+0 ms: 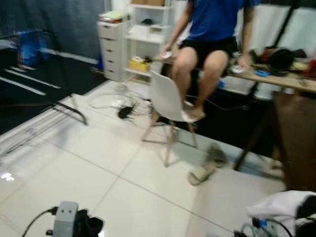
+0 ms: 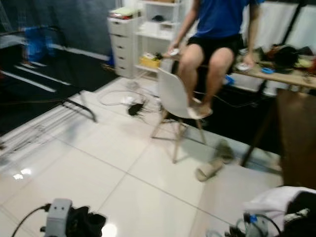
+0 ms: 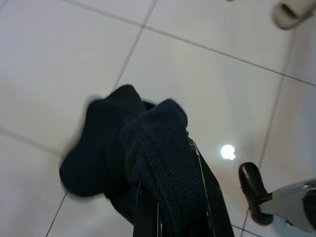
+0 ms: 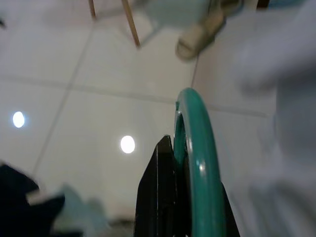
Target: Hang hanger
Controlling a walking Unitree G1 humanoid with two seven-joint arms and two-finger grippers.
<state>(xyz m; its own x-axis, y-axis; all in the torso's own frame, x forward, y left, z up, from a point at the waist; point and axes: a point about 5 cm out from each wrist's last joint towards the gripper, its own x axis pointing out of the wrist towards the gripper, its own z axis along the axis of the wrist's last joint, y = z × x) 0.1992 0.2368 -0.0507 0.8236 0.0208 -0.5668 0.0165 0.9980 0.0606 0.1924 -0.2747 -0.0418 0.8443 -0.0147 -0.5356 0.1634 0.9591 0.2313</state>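
Looking down from the head, the left gripper (image 1: pixel 84 224) sits low at the near edge with a dark cloth (image 1: pixel 91 223) bunched at it; well ahead of it on the tiled floor (image 1: pixel 98 163) stands a white chair (image 1: pixel 168 101), with a person (image 1: pixel 212 29) seated on the desk (image 1: pixel 276 76) behind it, feet resting on the chair seat. A slipper (image 1: pixel 202 173) lies on the tiles just to the right of the chair, and a white drawer unit (image 1: pixel 114 49) stands farther off. The right gripper (image 2: pixel 266 228) is low on the other side, beside a white garment (image 2: pixel 276 202). In the left wrist view, the fingers (image 3: pixel 148 217) are clamped on the dark cloth, which drapes over them. In the right wrist view, the fingers (image 4: pixel 163 197) pinch a green hanger (image 4: pixel 197 153), its curved hook rising past their tips, the white garment hanging right alongside.
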